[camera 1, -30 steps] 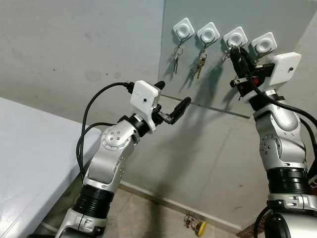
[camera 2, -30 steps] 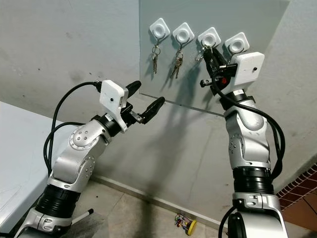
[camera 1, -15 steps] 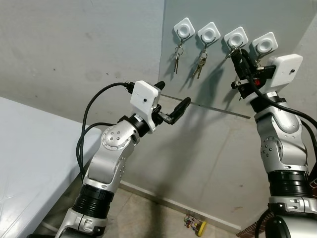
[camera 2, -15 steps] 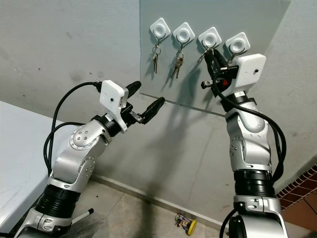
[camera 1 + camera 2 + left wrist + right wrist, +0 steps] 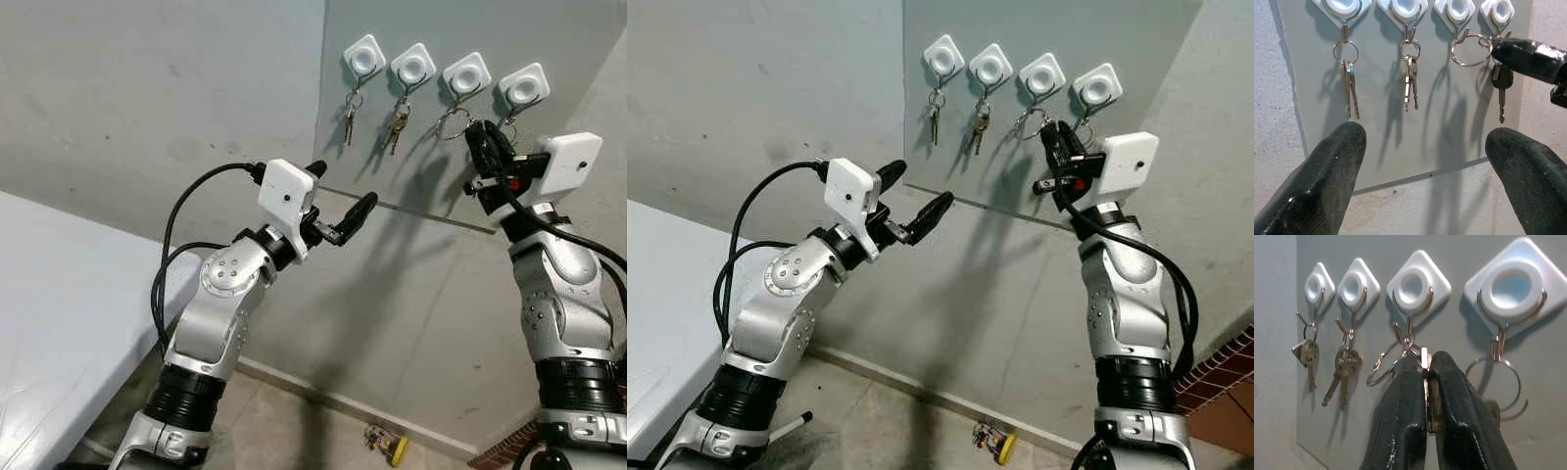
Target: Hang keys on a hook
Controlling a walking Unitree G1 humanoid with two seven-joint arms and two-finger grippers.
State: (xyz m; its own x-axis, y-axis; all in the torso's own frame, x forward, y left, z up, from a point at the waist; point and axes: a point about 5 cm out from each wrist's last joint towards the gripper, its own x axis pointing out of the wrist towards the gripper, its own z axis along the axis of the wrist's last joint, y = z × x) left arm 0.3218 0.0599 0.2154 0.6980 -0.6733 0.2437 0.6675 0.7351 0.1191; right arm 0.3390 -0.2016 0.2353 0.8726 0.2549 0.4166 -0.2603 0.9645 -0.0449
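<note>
Pinched flat between the closed fingers of the right gripper (image 5: 1426,396), the key (image 5: 1424,363) is held just below the third hook (image 5: 1409,303), its ring (image 5: 1467,49) likely light, stiff, slippery, best gripped by the blade.

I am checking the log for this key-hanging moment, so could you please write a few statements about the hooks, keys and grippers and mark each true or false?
1. Four white hooks sit in a row on the grey panel. True.
2. The right gripper is open and holds nothing. False: its fingers are shut on a key below the third hook.
3. The left gripper is open. True.
4. The left gripper touches the panel. False: it hangs apart from it, holding nothing.
5. A large key ring hangs on the third hook. True.
</note>
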